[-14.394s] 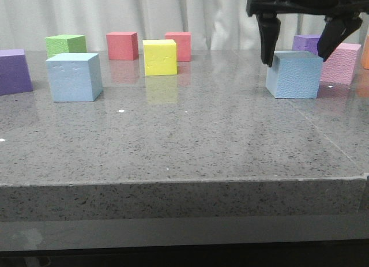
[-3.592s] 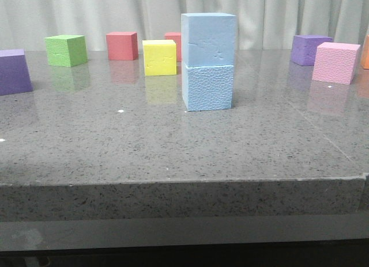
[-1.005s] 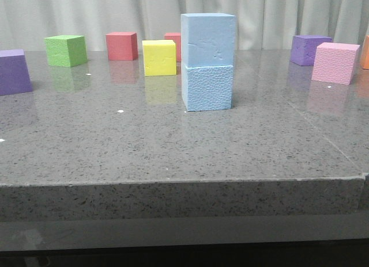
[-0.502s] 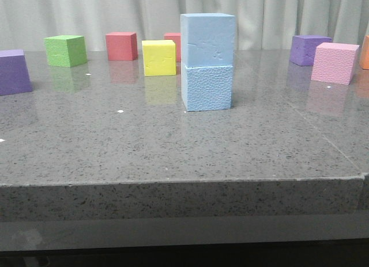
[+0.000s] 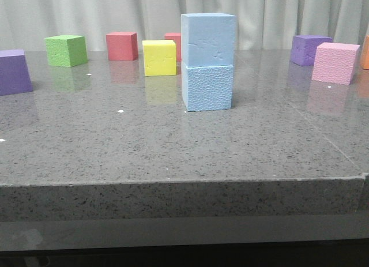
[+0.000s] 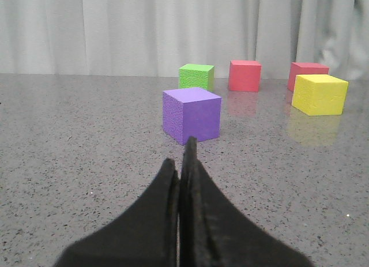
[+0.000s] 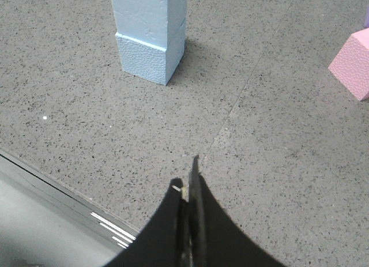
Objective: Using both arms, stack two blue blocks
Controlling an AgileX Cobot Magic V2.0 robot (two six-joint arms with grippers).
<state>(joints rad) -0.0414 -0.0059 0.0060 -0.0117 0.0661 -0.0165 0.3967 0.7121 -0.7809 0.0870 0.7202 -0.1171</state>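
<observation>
Stack looks done: smooth light-blue foam cube with small dents sits squarely on the pebbly light-blue foam cube, edges near flush, upright, mid-table on the grey speckled stone tabletop. Nothing touches the pair; I'd judge nothing left but holding clear.

Neither arm shows in the front view. Left gripper: fingers pressed together, holding nothing, hovering low over bare table with a purple foam cube ahead, well apart from it. Right gripper: fingers together too, empty, raised above the table's near edge, looking down at the blue stack from a distance.

Yellow foam cube stands behind and left of the stack, not touching. Pink foam cube far right.
</observation>
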